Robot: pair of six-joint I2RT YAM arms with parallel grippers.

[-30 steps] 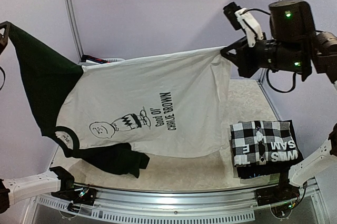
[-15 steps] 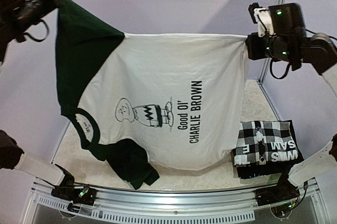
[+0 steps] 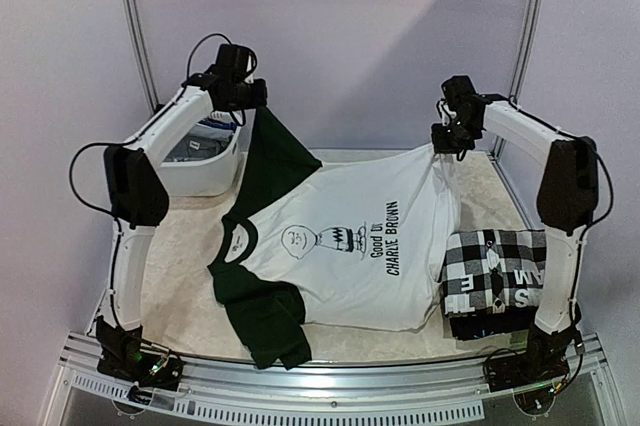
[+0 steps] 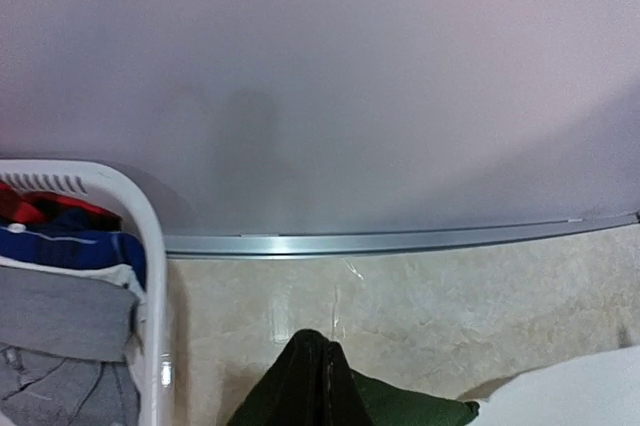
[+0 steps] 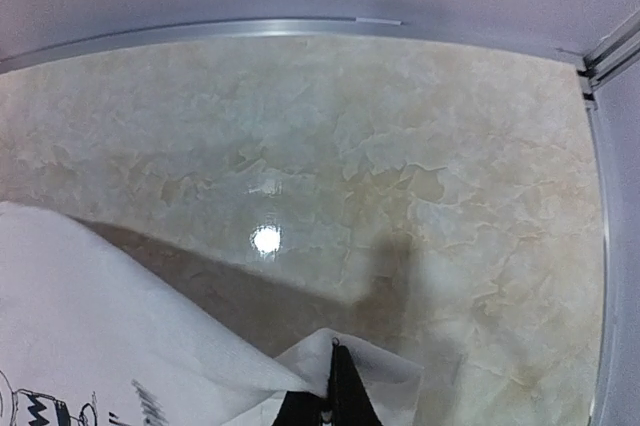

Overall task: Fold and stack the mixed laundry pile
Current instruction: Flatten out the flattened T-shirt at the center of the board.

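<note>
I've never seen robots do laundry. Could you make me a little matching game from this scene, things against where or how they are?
1 Charlie Brown shirt
2 checkered shirt
3 white basket
4 left pincer

A shut on the dark sleeve
B folded, at the near right
C spread out, lifted at both ends
D far left, clothes inside

Pairs: 1-C, 2-B, 3-D, 4-A
</note>
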